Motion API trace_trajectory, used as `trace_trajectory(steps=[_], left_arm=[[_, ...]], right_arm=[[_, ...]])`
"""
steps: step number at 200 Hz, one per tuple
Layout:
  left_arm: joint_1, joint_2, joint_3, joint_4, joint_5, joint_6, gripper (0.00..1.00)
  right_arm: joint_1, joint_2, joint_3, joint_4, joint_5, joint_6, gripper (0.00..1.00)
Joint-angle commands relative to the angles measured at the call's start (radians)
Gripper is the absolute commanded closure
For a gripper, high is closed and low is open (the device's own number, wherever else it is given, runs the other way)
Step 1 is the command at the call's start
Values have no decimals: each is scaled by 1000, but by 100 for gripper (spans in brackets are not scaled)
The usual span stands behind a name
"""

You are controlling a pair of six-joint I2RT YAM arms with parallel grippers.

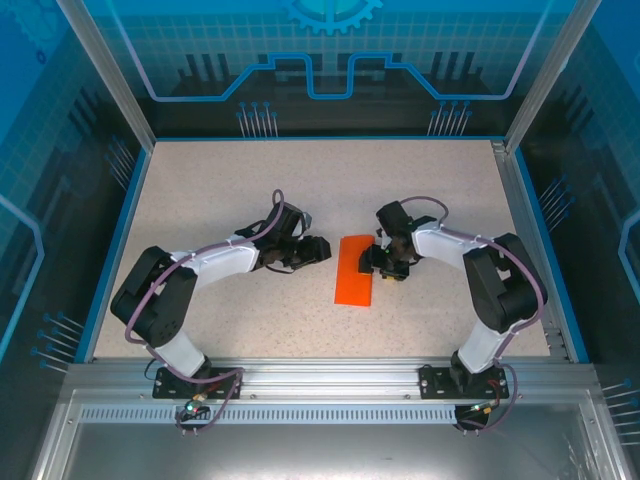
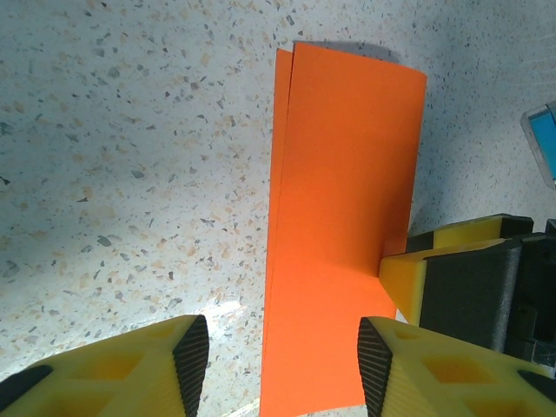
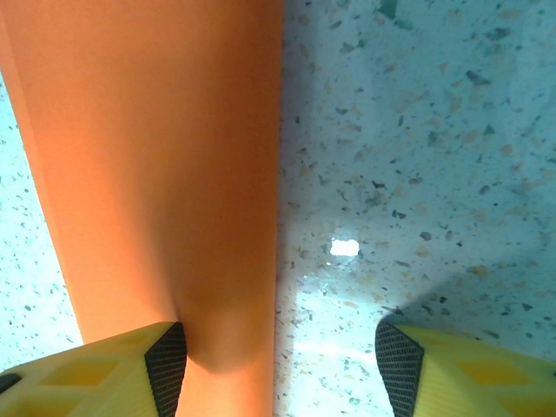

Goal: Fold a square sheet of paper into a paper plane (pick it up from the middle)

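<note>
Orange paper (image 1: 356, 272), folded into a narrow rectangle, lies flat on the speckled table (image 1: 220, 180) between the two arms. The left gripper (image 2: 276, 360) hovers over one end, fingers parted, holding nothing. The right gripper (image 3: 280, 369) also has its fingers spread, one yellow fingertip (image 2: 415, 276) touching the paper's long edge.

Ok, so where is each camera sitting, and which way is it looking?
Top external: high behind the arms, looking down on the table; both arms, left gripper and right gripper show.
Left wrist: on the left arm, looking down at the folded orange paper; its yellow fingers show at the bottom.
Right wrist: on the right arm, looking down at paper and table; its yellow fingers show.
Shared: all see the paper.
</note>
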Motion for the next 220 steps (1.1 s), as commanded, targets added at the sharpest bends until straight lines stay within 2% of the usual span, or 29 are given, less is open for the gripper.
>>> trace_trajectory(steps=[1,67,156,220], left_arm=[[2,10,-3,-27,-3,18,48],[2,26,2,-33,-2,24,48],[2,31,10,-39,6,26,49],[2,33,15,-34,24,22,54]], right_arm=[[10,54,17,-6,2,-21,35],[33,124,92,-97,58,-57,33],[34,155,103,-111,77,-38,32],[34,154,86,-95,81,-14,33]])
